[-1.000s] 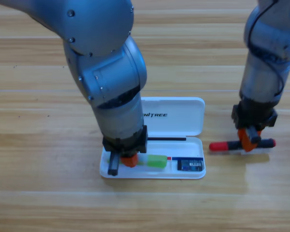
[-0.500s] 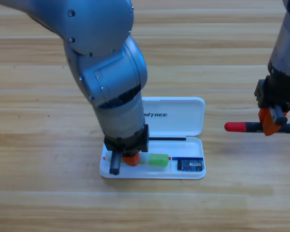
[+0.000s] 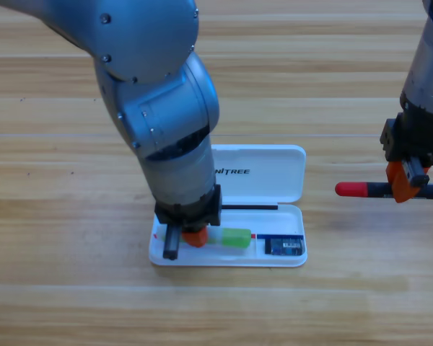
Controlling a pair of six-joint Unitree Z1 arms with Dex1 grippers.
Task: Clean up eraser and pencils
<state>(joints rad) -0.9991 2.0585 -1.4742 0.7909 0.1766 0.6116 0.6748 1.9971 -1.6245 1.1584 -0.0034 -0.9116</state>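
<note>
the left gripper points down into the open white case, its orange jaws on the green pencil. the eraser lies in the case right of those jaws. the right gripper holds the red-ended pencil level, right of the case, its red tip sticking out left of the jaws.

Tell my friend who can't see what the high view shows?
The right gripper holds the red-ended pencil level, right of an open white case. The left gripper is down in the case on the green pencil; the eraser lies at the tray's right end.
</note>
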